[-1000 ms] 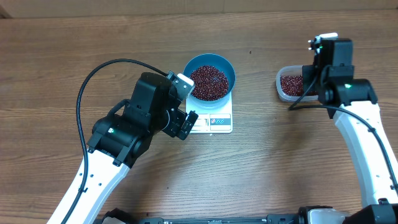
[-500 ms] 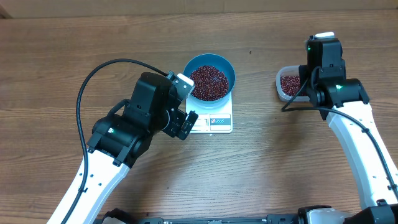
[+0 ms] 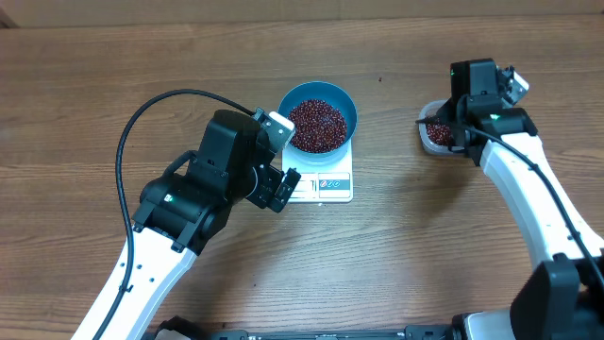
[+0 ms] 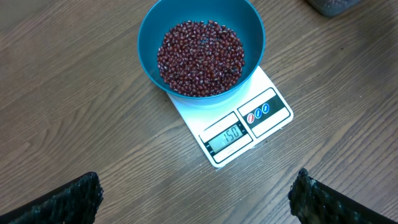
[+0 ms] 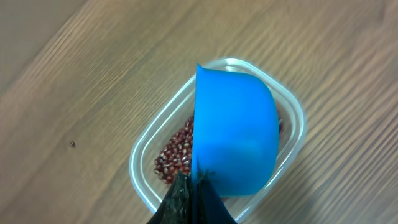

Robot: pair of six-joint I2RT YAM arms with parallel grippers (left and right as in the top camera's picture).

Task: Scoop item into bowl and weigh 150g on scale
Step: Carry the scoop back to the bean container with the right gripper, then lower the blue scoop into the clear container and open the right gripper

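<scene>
The bright blue bowl (image 3: 302, 94) (image 4: 180, 12) stands on the white scale (image 3: 326, 184) (image 4: 231, 134), whose display reads 150. Dark red-brown beans (image 3: 317, 124) (image 4: 200, 57) fill the bowl's bottom. My left gripper (image 3: 283, 186) (image 4: 196, 193) hovers at the left edge of the scale, open, with only bare wood between its fingers. At the right, my right gripper (image 5: 196, 186) is shut on the handle of a small blue scoop (image 5: 239, 137). The scoop is turned on its side over a clear plastic tub (image 3: 429, 142) (image 5: 140, 155) holding more beans (image 5: 177, 155).
The wooden tabletop (image 3: 425, 246) carries the scale with the bowl and the tub, besides the two arms. A black cable (image 3: 142, 118) loops from the left arm over the table's left half. The right arm's wrist (image 3: 477, 85) covers most of the tub from above.
The right wrist has twisted and come down over the tub, turning the scoop with it. The left arm, bowl and scale have not moved.
</scene>
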